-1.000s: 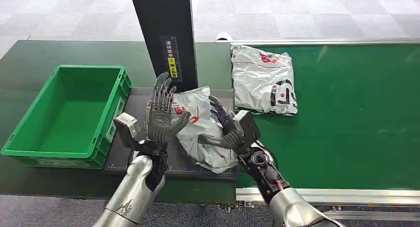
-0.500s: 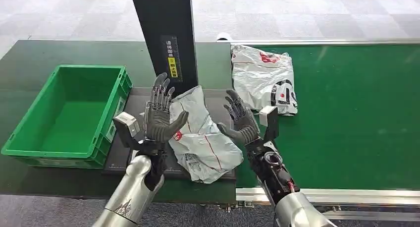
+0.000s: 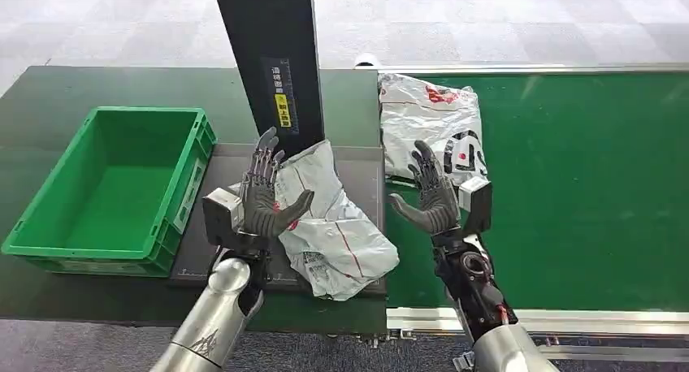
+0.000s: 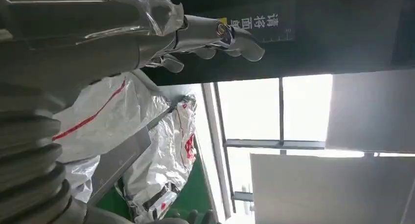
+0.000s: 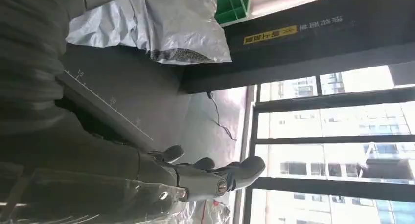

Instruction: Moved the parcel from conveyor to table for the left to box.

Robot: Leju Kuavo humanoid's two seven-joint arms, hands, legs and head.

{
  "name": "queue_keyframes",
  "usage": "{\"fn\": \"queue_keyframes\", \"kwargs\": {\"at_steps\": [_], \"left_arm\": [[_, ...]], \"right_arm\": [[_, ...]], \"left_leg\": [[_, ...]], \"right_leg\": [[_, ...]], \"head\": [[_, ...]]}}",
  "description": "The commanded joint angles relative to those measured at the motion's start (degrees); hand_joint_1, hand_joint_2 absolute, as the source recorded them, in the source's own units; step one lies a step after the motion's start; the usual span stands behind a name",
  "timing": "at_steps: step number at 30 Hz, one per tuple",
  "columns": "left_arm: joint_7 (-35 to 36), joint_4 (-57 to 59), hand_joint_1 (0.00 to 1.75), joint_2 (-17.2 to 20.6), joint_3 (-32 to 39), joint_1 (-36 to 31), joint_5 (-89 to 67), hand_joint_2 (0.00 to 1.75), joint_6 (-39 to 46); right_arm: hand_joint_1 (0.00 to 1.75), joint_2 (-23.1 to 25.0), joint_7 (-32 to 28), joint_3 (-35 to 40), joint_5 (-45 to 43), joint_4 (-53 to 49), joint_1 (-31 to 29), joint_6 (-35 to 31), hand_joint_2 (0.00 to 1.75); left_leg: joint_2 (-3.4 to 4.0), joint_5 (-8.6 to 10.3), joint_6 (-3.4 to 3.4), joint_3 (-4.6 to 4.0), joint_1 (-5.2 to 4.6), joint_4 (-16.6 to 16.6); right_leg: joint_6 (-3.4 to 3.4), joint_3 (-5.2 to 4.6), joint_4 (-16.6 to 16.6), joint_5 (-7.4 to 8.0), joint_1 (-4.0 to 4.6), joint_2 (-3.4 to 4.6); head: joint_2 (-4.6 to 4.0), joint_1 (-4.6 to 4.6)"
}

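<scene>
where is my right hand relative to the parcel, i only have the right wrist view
Observer: Your right hand is open and raised over the edge of the conveyor belt, apart from the parcel, which lies on the dark plate.
Operator: is the left hand on it
Observer: The left hand stands upright at the parcel's left side, fingers spread, holding nothing; I cannot tell if it touches.
Operator: anything else on the belt
Observer: Yes, a second parcel lies on the belt beyond your hand.
</scene>
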Motion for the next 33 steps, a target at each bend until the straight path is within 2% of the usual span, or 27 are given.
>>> {"fn": "queue_keyframes", "kwargs": {"at_steps": [1,4,10,17,20,24,27,33], "left_arm": [[0.3,3.6,0.0,1.2,-0.8,-1.3,-0.1,1.75,0.0],[0.6,3.2,0.0,1.7,-1.6,-1.0,-2.6,1.75,0.8],[0.4,3.0,0.0,1.8,-2.1,-0.4,-8.7,1.75,2.0],[0.6,3.3,0.0,1.7,-2.6,-0.6,-9.7,1.75,1.7],[6.9,7.2,0.0,3.3,-9.3,-2.8,-22.8,1.75,5.6],[11.9,15.1,0.0,1.2,-13.3,-4.7,-32.9,1.75,-2.3],[13.3,19.0,0.0,-0.3,-14.7,-6.6,-35.0,1.75,-4.1],[15.7,27.5,0.0,-0.6,-14.7,-10.7,-36.7,1.75,-6.5]], "right_arm": [[0.0,-0.9,0.0,-1.2,0.0,0.3,-0.7,-0.2,1.75],[0.0,-1.2,-0.1,-3.9,-0.8,0.2,-0.2,-3.6,1.75],[0.0,-2.5,1.0,-9.0,-1.6,-3.2,2.9,-6.1,1.75],[0.0,-2.4,1.4,-9.4,-1.5,-3.3,3.1,-6.3,1.75],[0.0,-1.8,2.5,-10.1,-1.1,-3.5,3.7,-6.9,1.75],[0.0,-1.6,3.7,-11.0,1.3,-3.1,3.5,-6.1,1.75],[0.0,-1.9,3.7,-11.4,1.7,-2.7,3.7,-5.9,1.75],[0.0,-1.4,3.9,-11.3,2.4,0.1,1.2,-4.9,1.75]], "left_leg": [[-0.01,-0.02,0.01,0.11,0.0,0.0],[-0.03,-0.03,0.01,0.15,0.0,0.0],[-0.16,-0.06,0.01,0.3,0.02,-0.1],[-0.08,-0.08,0.01,0.24,0.02,-0.1],[-0.05,-0.06,-0.01,0.24,0.03,-0.1],[-0.19,-0.02,0.02,0.18,0.0,-0.1],[-0.23,-0.06,0.04,0.23,0.01,-0.1],[-0.12,-0.04,0.0,0.14,-0.02,0.0]], "right_leg": [[-0.03,0.12,0.0,-0.03,0.0,-0.01],[-0.03,0.17,-0.1,-0.04,0.01,-0.02],[-0.06,0.37,-0.1,-0.09,0.03,-0.15],[-0.06,0.28,-0.1,-0.07,0.02,-0.02],[-0.07,0.28,-0.1,-0.06,0.03,-0.05],[-0.04,0.25,-0.1,-0.06,0.01,-0.18],[-0.03,0.34,-0.1,-0.08,0.02,-0.19],[-0.05,0.18,-0.1,-0.03,-0.02,-0.06]], "head": [[-0.02,0.0],[-0.02,0.02],[0.0,0.02],[0.0,0.0],[0.0,0.0],[-0.02,0.0],[-0.02,0.02],[0.0,0.0]]}}
